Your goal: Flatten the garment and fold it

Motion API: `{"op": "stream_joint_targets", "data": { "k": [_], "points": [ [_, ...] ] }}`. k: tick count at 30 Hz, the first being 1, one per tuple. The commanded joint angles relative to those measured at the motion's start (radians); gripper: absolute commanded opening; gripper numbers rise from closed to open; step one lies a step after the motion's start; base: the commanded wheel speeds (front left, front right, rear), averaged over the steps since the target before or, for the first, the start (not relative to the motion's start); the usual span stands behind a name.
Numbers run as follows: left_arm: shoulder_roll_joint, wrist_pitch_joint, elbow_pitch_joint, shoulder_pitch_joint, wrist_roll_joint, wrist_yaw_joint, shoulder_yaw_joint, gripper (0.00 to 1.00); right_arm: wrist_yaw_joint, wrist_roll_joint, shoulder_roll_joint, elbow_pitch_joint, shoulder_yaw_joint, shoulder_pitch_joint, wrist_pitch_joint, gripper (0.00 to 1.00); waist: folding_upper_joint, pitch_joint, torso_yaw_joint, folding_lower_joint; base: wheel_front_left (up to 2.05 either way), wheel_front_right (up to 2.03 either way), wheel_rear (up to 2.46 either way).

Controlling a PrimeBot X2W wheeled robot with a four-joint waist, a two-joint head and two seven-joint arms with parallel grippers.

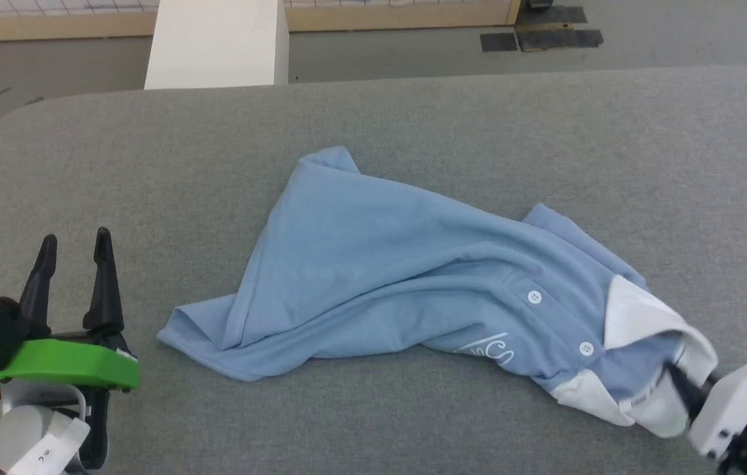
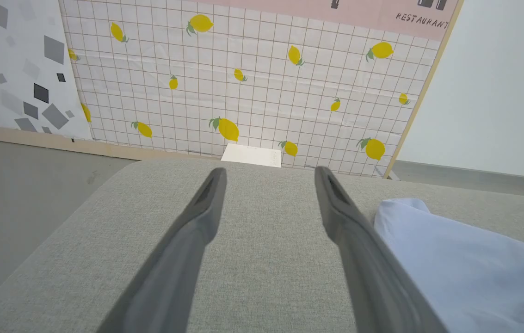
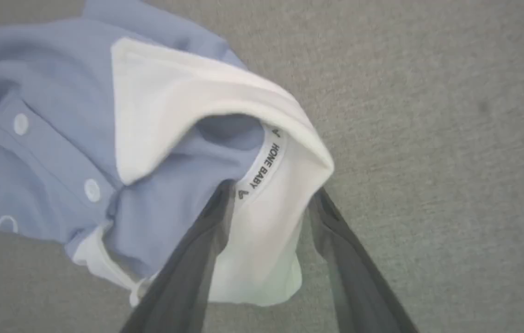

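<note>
Table: grey woven cover with a rounded far-left corner. It carries the whole work area.
Wall panel: white grid print with yellow lemons, standing beyond the table's far edge in the left wrist view.
Garment: light blue polo shirt, crumpled and unfolded. It lies on the table from centre to right of the head view. The body is bunched in long creases, with one pointed end toward the far side, another at near left, and the neck end at near right.
White block: pale and box-shaped, just past the table's far edge on the left.
Left gripper: fingers spread wide and holding nothing. It is held well above bare table at near left, close to the shirt's near-left corner but apart from it.
Right gripper: fingers apart, at the neck opening. One finger is inside the neck and one outside, with the white collar band lying between them. Cannot tell whether cloth touches either finger.
Collar: white, turned up and gaping open.
Logo: white cursive on the chest, partly lost in a fold.
Neck label: white tape printed "HONE BABY".
Buttons: two white ones on the placket, both visible.
</note>
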Motion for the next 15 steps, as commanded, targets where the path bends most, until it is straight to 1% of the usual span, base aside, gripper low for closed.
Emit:
{"op": "stream_joint_targets", "data": {
  "k": [1,3,7,11,14,15],
  "points": [
    [0.0,0.004,-0.003,0.011,-0.002,0.007,-0.002,1.0,-0.001,0.013,0.0,-0.029,-0.006,-0.028,-0.055,1.0,0.0048,-0.01,-0.001,0.0,0.0,0.0,0.0],
    [-0.001,0.007,-0.009,0.016,-0.002,0.011,-0.005,1.0,-0.001,0.01,0.0,-0.069,-0.035,-0.055,-0.155,1.0,0.0048,-0.018,0.0,0.0,0.0,0.0,0.0],
    [-0.004,0.009,-0.017,0.024,-0.002,0.018,-0.01,1.0,-0.001,-0.005,0.0,-0.11,-0.07,-0.098,-0.247,1.0,0.0048,-0.025,0.003,0.0,0.0,0.0,0.0],
    [-0.005,0.01,-0.027,0.026,-0.004,0.02,-0.015,1.0,-0.001,-0.021,0.0,-0.122,-0.092,-0.157,-0.28,1.0,0.0048,-0.013,0.013,0.0,0.0,0.0,0.0],
    [-0.001,0.011,-0.036,0.021,-0.008,0.019,-0.015,1.0,-0.001,-0.066,0.0,-0.117,-0.06,-0.209,-0.245,1.0,0.0048,0.009,0.021,0.0,0.0,0.0,0.0],
    [0.001,0.011,-0.039,0.018,-0.009,0.018,-0.016,1.0,-0.001,-0.092,0.0,-0.111,-0.036,-0.232,-0.215,1.0,0.0048,0.02,0.025,0.0,0.0,0.0,0.0]
  ]
}}
